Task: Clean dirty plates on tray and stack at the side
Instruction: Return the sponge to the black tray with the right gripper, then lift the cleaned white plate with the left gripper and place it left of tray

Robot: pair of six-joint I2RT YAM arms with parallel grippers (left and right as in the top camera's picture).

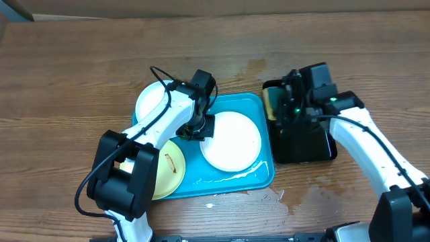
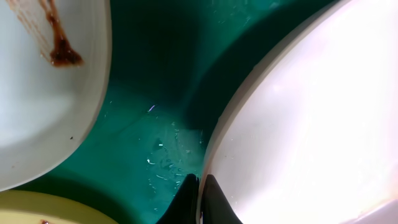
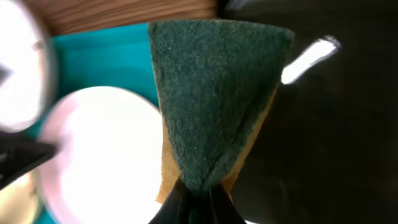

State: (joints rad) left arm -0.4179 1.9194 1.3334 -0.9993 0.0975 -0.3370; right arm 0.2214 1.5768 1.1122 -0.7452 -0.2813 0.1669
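Observation:
The turquoise tray point(image 1: 266, 144) holds three plates. A clean-looking white plate point(image 1: 235, 142) lies on its right half, and my left gripper point(image 1: 200, 129) is shut on that plate's left rim. In the left wrist view the fingertips point(image 2: 208, 196) pinch the rim of this plate point(image 2: 311, 124). A second white plate point(image 1: 151, 101) point(image 2: 43, 106) at the tray's back left carries a brown smear point(image 2: 62, 55). The yellow-green plate point(image 1: 169, 173) at the front left is also smeared. My right gripper point(image 1: 277, 107) point(image 3: 199, 198) is shut on a green-and-yellow sponge point(image 3: 217, 93) above the black tray.
A glossy black tray point(image 1: 306, 144) sits just right of the turquoise tray. Water drops lie on the turquoise tray floor point(image 2: 165, 155) and on the wooden table point(image 1: 282, 195) by its front right corner. Open table spreads to the left and back.

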